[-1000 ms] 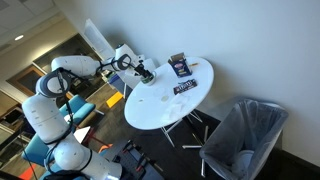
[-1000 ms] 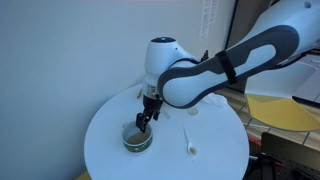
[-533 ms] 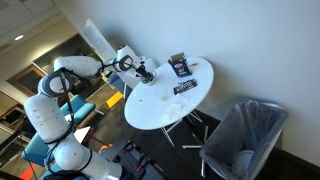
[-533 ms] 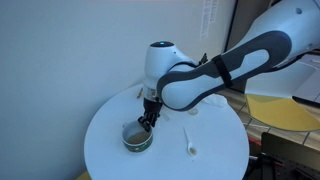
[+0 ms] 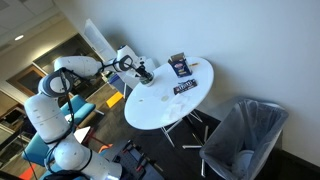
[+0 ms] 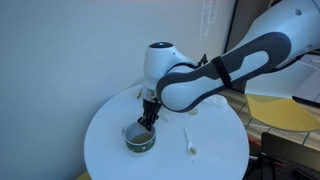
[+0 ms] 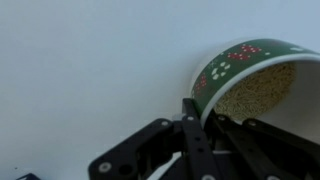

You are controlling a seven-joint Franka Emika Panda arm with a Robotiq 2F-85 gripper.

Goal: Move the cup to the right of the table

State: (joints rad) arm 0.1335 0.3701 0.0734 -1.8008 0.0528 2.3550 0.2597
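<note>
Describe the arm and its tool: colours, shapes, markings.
The arm is glossy white, made of rounded segments with dark grey bands at the joints. The tool is black, with slim bar linkages and narrow fingers. Black cables run along the arm; no markings show.

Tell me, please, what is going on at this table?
A robot arm has its hand at the rim of a small green-banded cup on the white table. The wrist view shows a finger against the cup's wall, which is clamped in the gripper. Two dark packets lie farther across the table.
</note>
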